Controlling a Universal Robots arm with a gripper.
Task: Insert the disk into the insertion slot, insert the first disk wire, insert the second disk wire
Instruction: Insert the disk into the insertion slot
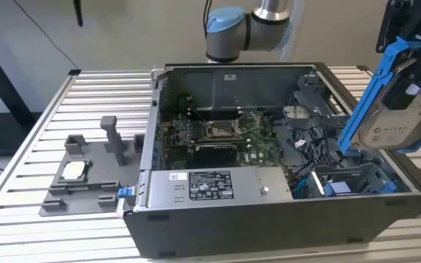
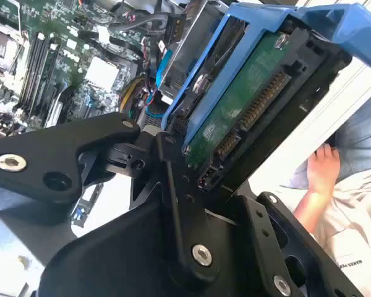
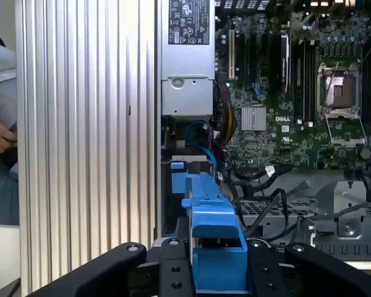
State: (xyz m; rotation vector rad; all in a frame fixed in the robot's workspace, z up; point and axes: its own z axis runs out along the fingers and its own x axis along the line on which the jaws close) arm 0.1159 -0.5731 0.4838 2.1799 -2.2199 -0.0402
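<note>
The disk (image 1: pixel 403 118) is out of the computer case (image 1: pixel 269 233). It hangs in the air above the case's corner where the insertion slot (image 1: pixel 353 179) sits, steeply tilted and apart from the slot. The hand (image 3: pixel 213 269) is clamped on it, its black fingers pressing the bright blue carrier from both sides.

I judge that none of the three steps is done. The slot looks unfilled, and with the drive outside the case neither wire can be plugged in yet. Loose black cables (image 1: pixel 307 154) lie inside the case just beside the slot.

The drive is a flat silver slab with a white label. In the second wrist view its underside shows a green circuit board (image 2: pixel 247 108) with a row of connector contacts. The carrier is smooth moulded plastic, which probably gives a little under grip. The slot is a boxy grey-black plastic cage with blue trim.

Deeper inside the case lie the green motherboard (image 1: pixel 218 131) and a silver power-supply box (image 1: pixel 210 183) along the case's near wall. The case stands on a tabletop (image 1: pixel 20 164) of ribbed aluminium slats. A grey plastic fixture (image 1: pixel 86 175) is on the tabletop outside the case, on the side away from the slot.
</note>
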